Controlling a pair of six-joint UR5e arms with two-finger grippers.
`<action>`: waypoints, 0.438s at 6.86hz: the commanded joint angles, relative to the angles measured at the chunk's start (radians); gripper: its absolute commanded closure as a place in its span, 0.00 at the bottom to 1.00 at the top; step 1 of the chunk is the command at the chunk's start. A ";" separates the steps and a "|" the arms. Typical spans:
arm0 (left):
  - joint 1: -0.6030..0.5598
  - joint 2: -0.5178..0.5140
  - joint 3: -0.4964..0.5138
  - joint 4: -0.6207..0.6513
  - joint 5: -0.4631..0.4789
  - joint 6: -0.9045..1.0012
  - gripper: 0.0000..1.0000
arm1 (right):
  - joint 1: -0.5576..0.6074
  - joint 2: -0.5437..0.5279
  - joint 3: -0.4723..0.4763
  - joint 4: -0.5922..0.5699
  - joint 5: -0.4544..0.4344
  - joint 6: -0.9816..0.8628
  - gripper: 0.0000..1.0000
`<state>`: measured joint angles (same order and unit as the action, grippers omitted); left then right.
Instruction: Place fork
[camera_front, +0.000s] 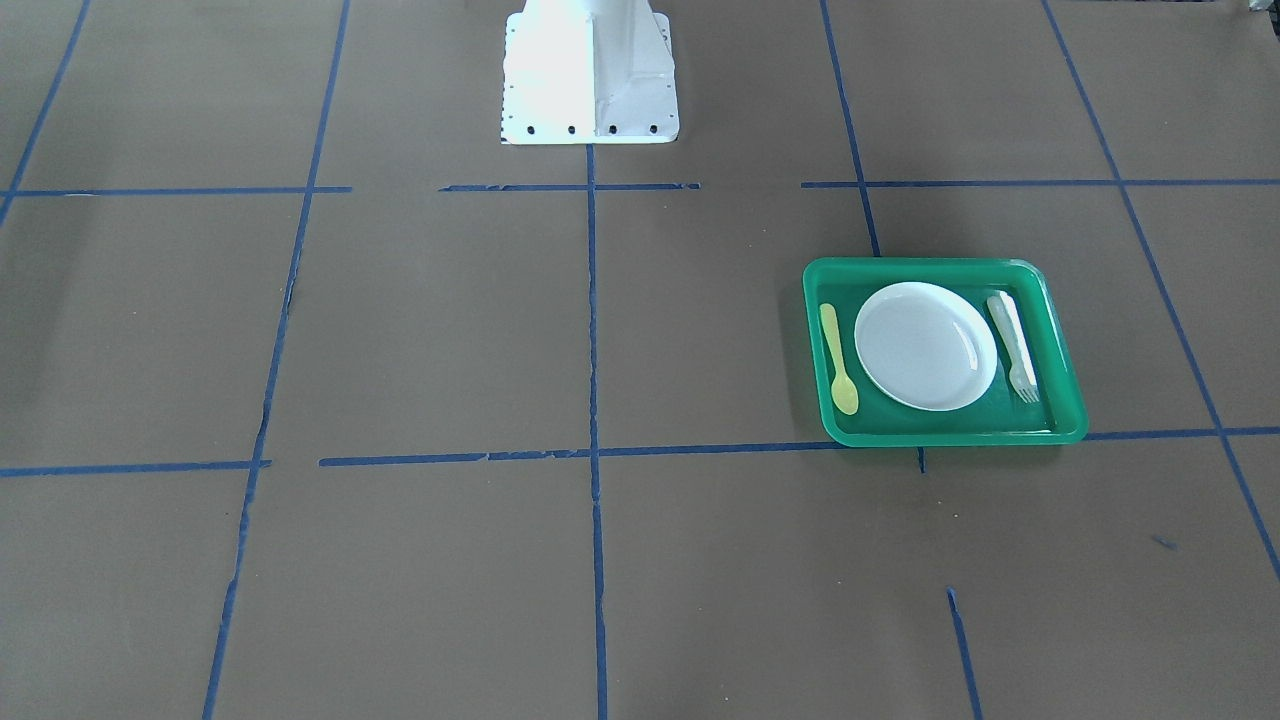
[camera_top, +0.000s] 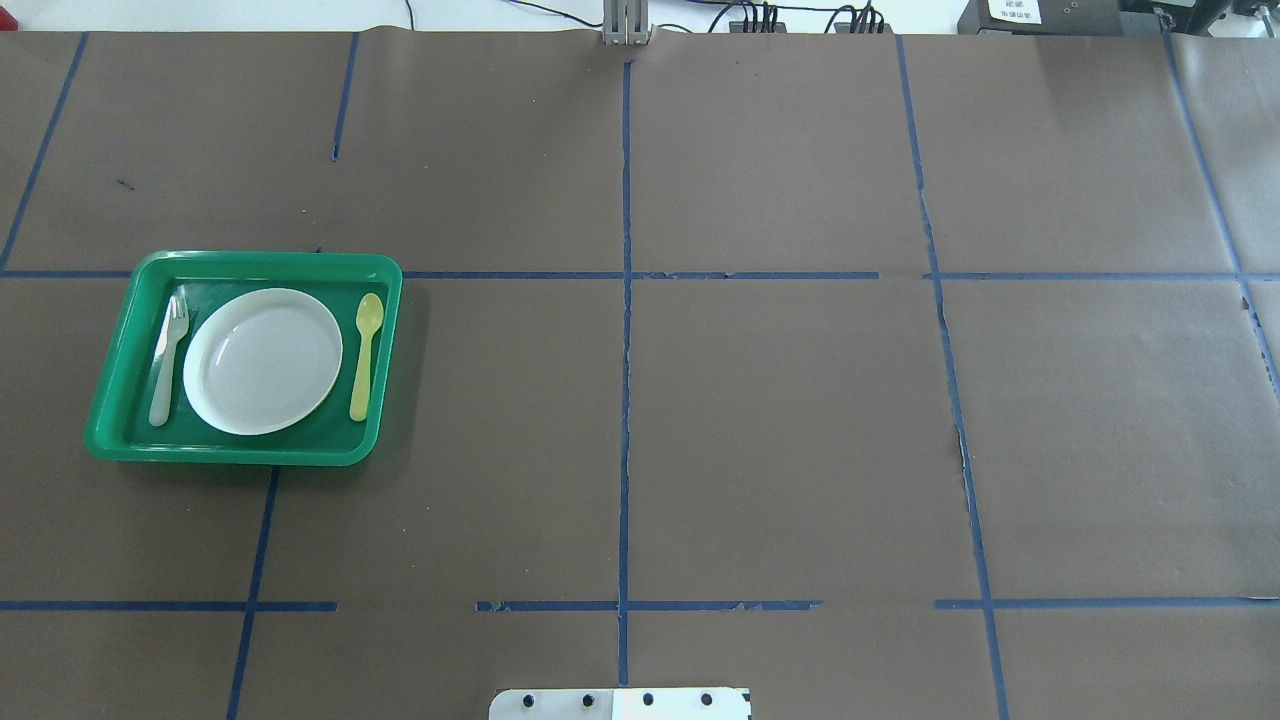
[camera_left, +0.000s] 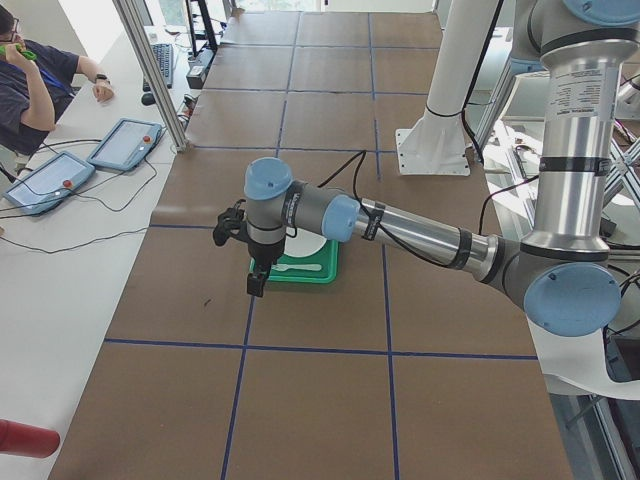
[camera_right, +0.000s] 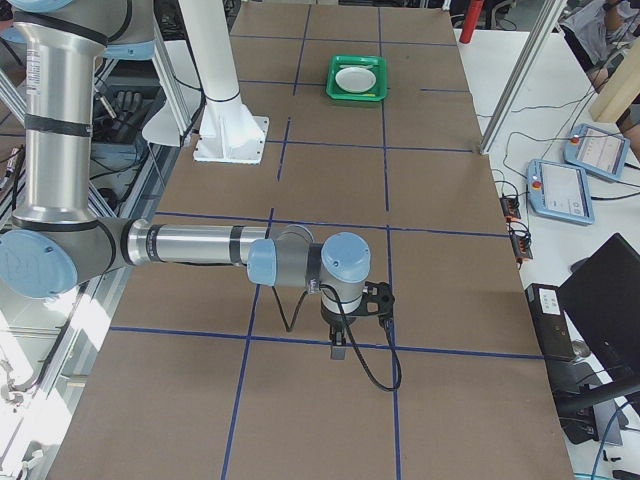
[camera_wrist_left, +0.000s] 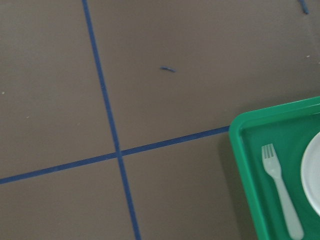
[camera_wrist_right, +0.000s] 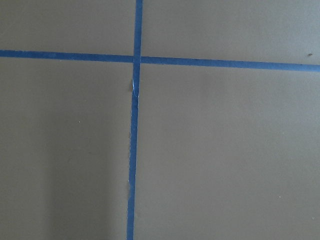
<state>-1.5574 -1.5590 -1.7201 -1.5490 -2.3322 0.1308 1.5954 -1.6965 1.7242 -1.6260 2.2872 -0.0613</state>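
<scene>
1. The fork (camera_top: 168, 360) lies flat in the green tray (camera_top: 250, 258), on the tray's left side in the overhead view. It is just beside the round white plate (camera_top: 262, 360), with its tines pointing to the far edge. The yellow spoon (camera_top: 366, 355) mirrors it on the plate's right.
2. The placing looks done, so the step in hand is probably the withdrawal.
3. The left pincer (camera_left: 257, 288) hangs above the counter (camera_top: 780, 420) by the tray's outer edge. It shows only in a side view, so I cannot tell how wide its jaws stand, but it has hold of nothing.
4. The right pincer (camera_right: 338, 350) hangs well apart over a crossing of blue tape lines (camera_wrist_right: 134, 150), and its opening cannot be judged either.
5. To withdraw well, the left arm should rise straight before swinging away, so it does not clip the tray's raised rim.
6. The fork is thin, pale, translucent plastic with short tines and a flat handle. It is likely light and springy, so a nudge to the tray could skate it.
7. The tray is glossy with rounded corners, the plate is smooth and shallow, and the counter's brown paper is matt.
</scene>
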 joint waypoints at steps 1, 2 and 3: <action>-0.029 0.042 0.062 0.003 -0.059 0.062 0.00 | 0.000 0.000 0.000 0.000 0.000 0.001 0.00; -0.029 0.048 0.063 0.004 -0.056 0.058 0.00 | 0.000 0.000 0.000 0.000 0.000 0.000 0.00; -0.029 0.048 0.063 0.007 -0.052 0.055 0.00 | 0.000 0.000 0.000 0.000 0.000 0.000 0.00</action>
<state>-1.5852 -1.5153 -1.6592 -1.5445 -2.3859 0.1874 1.5954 -1.6966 1.7242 -1.6260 2.2872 -0.0610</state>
